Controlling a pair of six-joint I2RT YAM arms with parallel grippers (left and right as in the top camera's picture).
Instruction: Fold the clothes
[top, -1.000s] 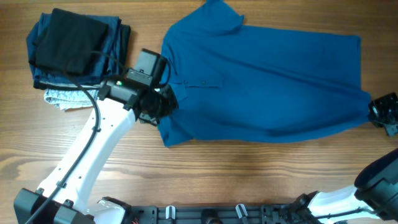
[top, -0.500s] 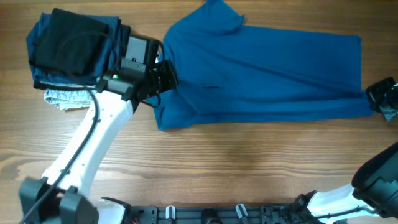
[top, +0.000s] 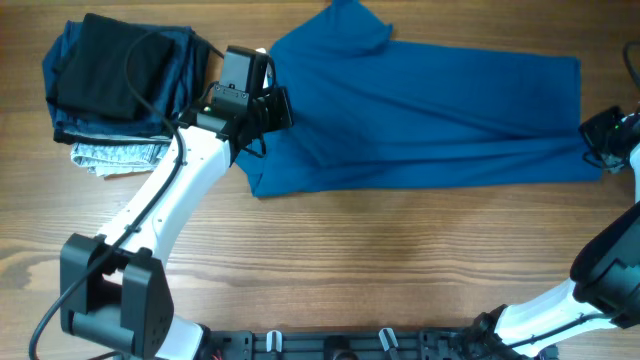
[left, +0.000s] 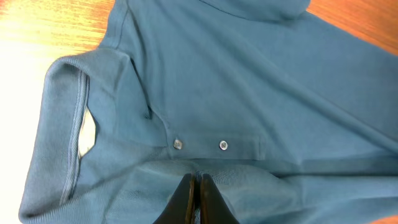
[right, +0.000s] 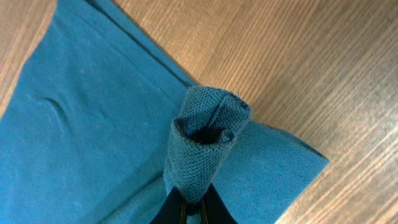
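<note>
The left hand (left: 194, 183) and right hand (right: 194, 202), both pinching the soft medium-blue short-sleeved shirt (top: 430, 110), are carrying its near edge farther over, advancing the lengthwise fold.

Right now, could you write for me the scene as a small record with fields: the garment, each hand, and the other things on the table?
garment: blue shirt, spread across the wooden table, collar end toward the left
neck detail: two buttons and a pale label inside the collar
left hand: shut, pinching shirt fabric just below the buttons
right hand: shut on a bunched corner at the shirt's right end
other things: stack of folded clothes, black piece on top, far left
</note>
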